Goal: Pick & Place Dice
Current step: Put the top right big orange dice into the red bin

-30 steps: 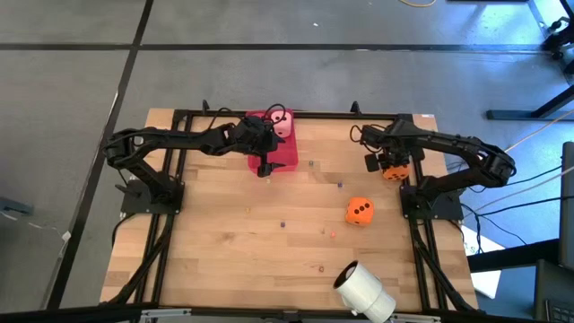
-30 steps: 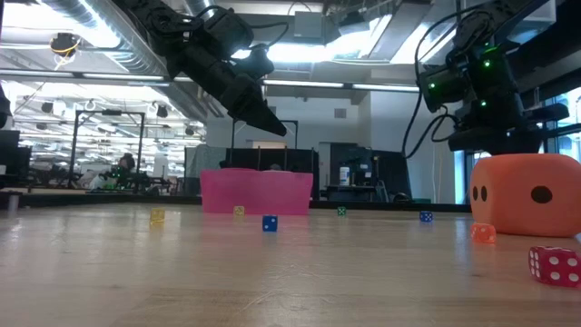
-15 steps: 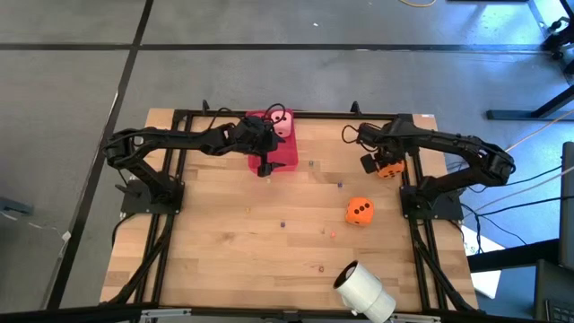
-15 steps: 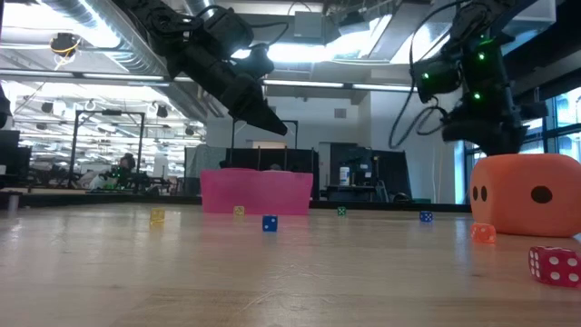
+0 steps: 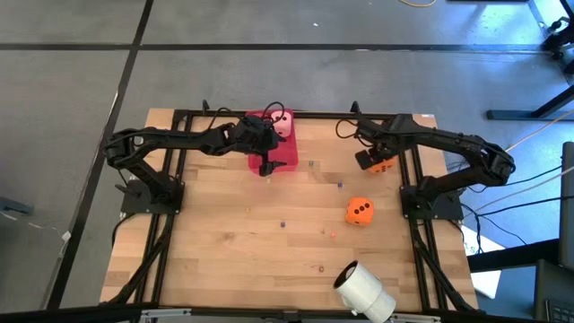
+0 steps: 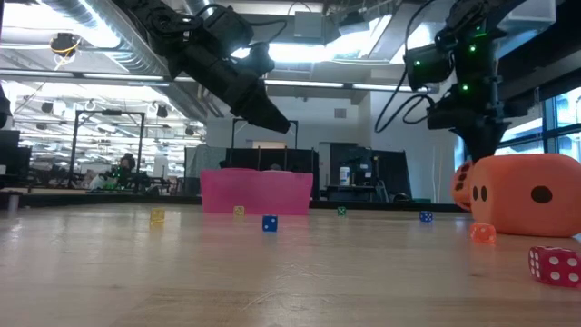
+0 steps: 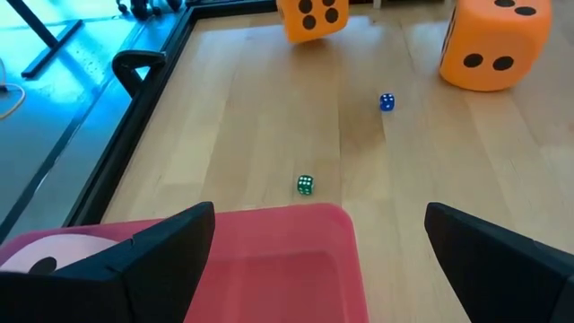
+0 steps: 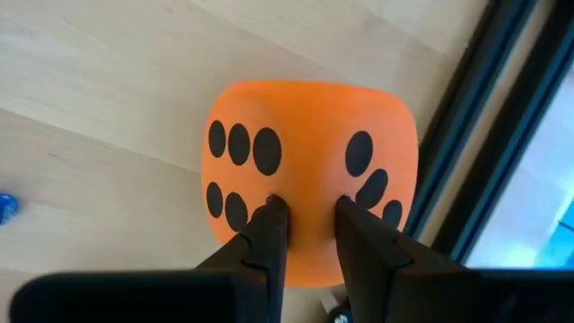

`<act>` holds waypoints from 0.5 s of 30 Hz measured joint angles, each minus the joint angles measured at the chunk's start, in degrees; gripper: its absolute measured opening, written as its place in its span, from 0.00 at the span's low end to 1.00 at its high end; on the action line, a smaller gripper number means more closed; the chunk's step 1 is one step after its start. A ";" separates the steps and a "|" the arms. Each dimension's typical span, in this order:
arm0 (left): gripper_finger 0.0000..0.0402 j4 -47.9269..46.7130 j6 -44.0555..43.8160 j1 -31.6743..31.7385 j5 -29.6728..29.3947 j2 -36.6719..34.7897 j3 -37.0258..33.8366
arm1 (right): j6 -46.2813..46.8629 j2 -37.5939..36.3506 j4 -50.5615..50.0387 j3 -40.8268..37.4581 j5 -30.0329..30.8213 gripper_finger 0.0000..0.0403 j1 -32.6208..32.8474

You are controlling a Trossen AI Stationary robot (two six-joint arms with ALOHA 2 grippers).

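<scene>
My right gripper (image 5: pixel 371 160) is shut on an orange die (image 8: pixel 309 170) near the table's far right corner, also seen as the orange die (image 7: pixel 312 16) in the left wrist view. The second orange die (image 5: pixel 360 212) rests on the table. The pale pink die (image 5: pixel 283 124) sits in the far end of the red tray (image 5: pixel 285 154). My left gripper (image 7: pixel 318 260) hovers open above that tray, touching nothing. I can make out the red die. My right gripper pinches the orange die between its two fingers (image 8: pixel 269 224), which press on the die's upper face (image 8: pixel 309 211) near one edge and dent it slightly. The fingers come from above, pointing down. The die hangs below them and looks lifted off the table.
A white roll (image 5: pixel 363 292) lies at the near edge. Tiny dice are scattered over the wood: a blue one (image 7: pixel 387 102), a green one (image 7: pixel 305 185), a small red one (image 6: pixel 554 265). Black frame rails (image 5: pixel 413 206) run along both sides. The table's middle is bare wood.
My right gripper has carried the orange die toward the table's left and slightly toward the far edge, closer to the red tray, staying shut on it. The left arm has kept still.
</scene>
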 joint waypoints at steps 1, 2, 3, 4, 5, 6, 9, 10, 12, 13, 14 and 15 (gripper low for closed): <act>1.00 0.04 -0.02 0.00 0.00 0.00 0.00 | -0.22 0.00 0.60 0.00 0.00 0.21 0.00; 1.00 0.04 -0.21 0.00 0.00 0.00 0.00 | -0.52 -0.02 1.02 0.00 0.00 0.21 0.00; 1.00 0.02 -0.45 0.00 0.00 0.00 0.00 | -1.04 -0.04 1.39 0.00 0.00 0.21 0.00; 1.00 0.01 -0.45 0.00 0.00 0.00 0.00 | -1.45 -0.04 1.91 0.00 0.00 0.21 0.00; 1.00 0.01 -0.44 0.00 -0.01 0.00 0.00 | -1.65 -0.04 2.54 0.01 0.00 0.21 0.00; 1.00 0.02 -0.44 0.00 -0.01 0.00 0.00 | -1.96 -0.04 3.03 0.02 -0.04 0.21 0.00; 1.00 0.01 -0.44 0.00 0.00 0.00 0.00 | -3.09 -0.07 4.74 0.05 -0.79 0.21 0.00; 1.00 0.04 -0.44 0.00 -0.03 0.00 0.00 | -3.50 -0.07 5.45 0.07 -1.46 0.21 0.00; 1.00 0.02 -0.42 0.00 -0.03 0.00 0.00 | -4.29 -0.07 7.30 0.07 -2.57 0.21 0.00; 1.00 0.03 -0.43 0.00 -0.03 0.00 0.00 | -4.49 -0.07 8.41 0.09 -3.16 0.21 0.00; 1.00 0.03 -0.44 0.00 -0.03 0.00 0.00 | -4.67 -0.09 9.69 0.09 -3.74 0.21 0.00; 1.00 0.03 -0.44 0.00 -0.03 0.00 0.00 | -5.27 -0.09 11.13 0.09 -4.47 0.21 0.00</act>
